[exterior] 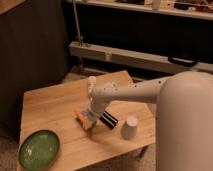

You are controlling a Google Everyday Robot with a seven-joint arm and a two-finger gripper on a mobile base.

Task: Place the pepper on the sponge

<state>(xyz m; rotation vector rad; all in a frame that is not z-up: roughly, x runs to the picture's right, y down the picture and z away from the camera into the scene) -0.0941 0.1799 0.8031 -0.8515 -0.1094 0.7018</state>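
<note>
The pepper [79, 115] is a small, slender orange thing, carrot-like, lying nearly level just above the middle of the wooden table [50, 100]. Its bright orange end sticks out toward the table's left edge. Its other end is lost among the fingers, so its tip does not show.

The gripper [88, 121] points down over the middle of the table, a little nearer the front edge than the back. Its fingers are drawn mostly together, and they appear to pinch the pepper by its inner end. The white arm [135, 91] reaches in from the right, from the robot's broad white body [185, 125] at the right side of the view. Whether the sponge lies under the gripper cannot be told, because the fingers and their shadow cover that spot.

A black striped block [108, 119] lies flat just to the right of the gripper. A white cup [130, 128] stands mouth down to the right of it, near the front right corner. A round green plate [39, 148] sits at the front left corner, well apart from the pepper.

No writing on any of these things can be read.
</note>
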